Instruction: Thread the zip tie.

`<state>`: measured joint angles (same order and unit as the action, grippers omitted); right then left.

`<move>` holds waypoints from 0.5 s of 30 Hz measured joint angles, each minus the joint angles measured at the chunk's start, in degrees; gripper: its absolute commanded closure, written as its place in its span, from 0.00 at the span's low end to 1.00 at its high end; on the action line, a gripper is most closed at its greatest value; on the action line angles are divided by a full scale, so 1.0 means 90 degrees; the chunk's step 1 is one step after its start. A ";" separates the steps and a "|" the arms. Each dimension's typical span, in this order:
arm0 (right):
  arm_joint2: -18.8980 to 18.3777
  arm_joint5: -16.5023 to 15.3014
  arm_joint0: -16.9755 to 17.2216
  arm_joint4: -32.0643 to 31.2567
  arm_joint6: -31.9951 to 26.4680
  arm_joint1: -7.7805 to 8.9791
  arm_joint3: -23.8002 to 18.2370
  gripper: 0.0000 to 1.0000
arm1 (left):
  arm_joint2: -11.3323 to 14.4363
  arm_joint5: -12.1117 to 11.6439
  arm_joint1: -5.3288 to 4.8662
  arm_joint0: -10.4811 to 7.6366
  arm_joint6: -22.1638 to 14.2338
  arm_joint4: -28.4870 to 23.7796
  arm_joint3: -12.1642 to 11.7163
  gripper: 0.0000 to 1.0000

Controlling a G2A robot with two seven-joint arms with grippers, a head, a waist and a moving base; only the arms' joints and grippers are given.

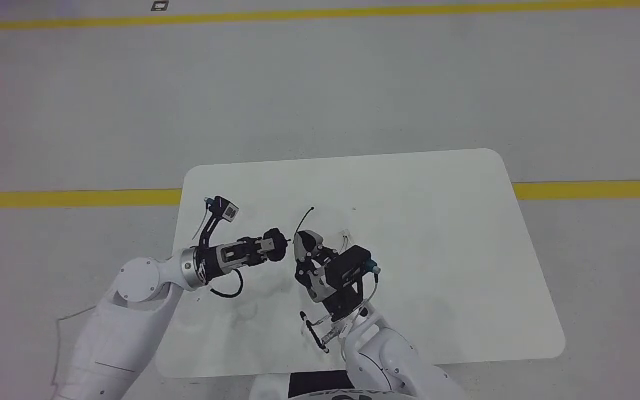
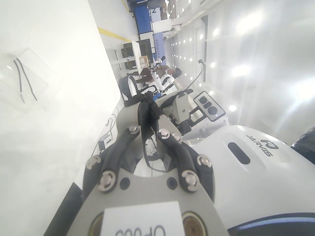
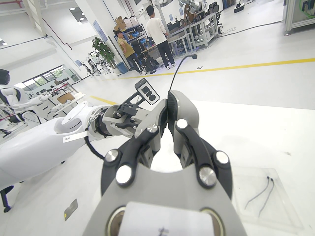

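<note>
In the top view, the left gripper (image 1: 283, 242) and the right gripper (image 1: 302, 250) are seen tip to tip above the near-left part of the white table (image 1: 450, 250). The zip tie (image 1: 302, 220) is held off the table at the right gripper's fingertips, and its thin black strap is curved away from the robot.

In the left wrist view, the left gripper's fingers (image 2: 125, 119) are drawn tightly together; whether anything is caught between them cannot be told. The right gripper is met just beyond them, and the zip tie's strap is seen rising from it to a small square head. A clear tray (image 2: 39, 74) is set on the table well apart from both grippers, and two spare zip ties (image 2: 25, 79) are laid side by side in it.

In the right wrist view, the right gripper is clenched on the zip tie. The strap is pinched between the ribbed pads at the very tips, and the free length is arched upward to the head. The left gripper is found just behind these fingers. The clear tray with the spare zip ties is seen on the table to one side.
</note>
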<state>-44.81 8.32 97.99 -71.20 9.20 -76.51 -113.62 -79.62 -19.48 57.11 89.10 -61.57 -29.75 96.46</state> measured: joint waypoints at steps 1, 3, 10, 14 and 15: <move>0.0000 0.0000 0.0000 0.0000 0.0000 0.0000 0.0000 1.00 | 0.0000 0.0000 0.0000 0.0000 0.0000 0.0000 0.0000 1.00; -0.0006 -0.0006 -0.0006 0.0004 -0.0002 0.0000 0.0005 1.00 | 0.0000 0.0000 0.0000 0.0000 0.0000 0.0000 0.0000 1.00; 0.0005 0.0018 -0.0043 0.0033 0.0069 -0.0026 0.0118 1.00 | 0.0000 0.0000 0.0000 0.0000 0.0000 0.0000 0.0000 1.00; 0.0036 0.0073 -0.0074 0.0058 0.0146 -0.0051 0.0196 1.00 | 0.0000 0.0000 0.0000 0.0000 0.0000 0.0000 0.0000 1.00; 0.0045 0.0086 -0.0084 0.0064 0.0164 -0.0059 0.0215 1.00 | 0.0000 0.0000 0.0000 0.0000 0.0000 0.0000 0.0000 1.00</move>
<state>-44.41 9.10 97.24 -70.63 10.67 -77.04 -111.68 -79.62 -19.48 57.11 89.10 -61.57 -29.75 96.46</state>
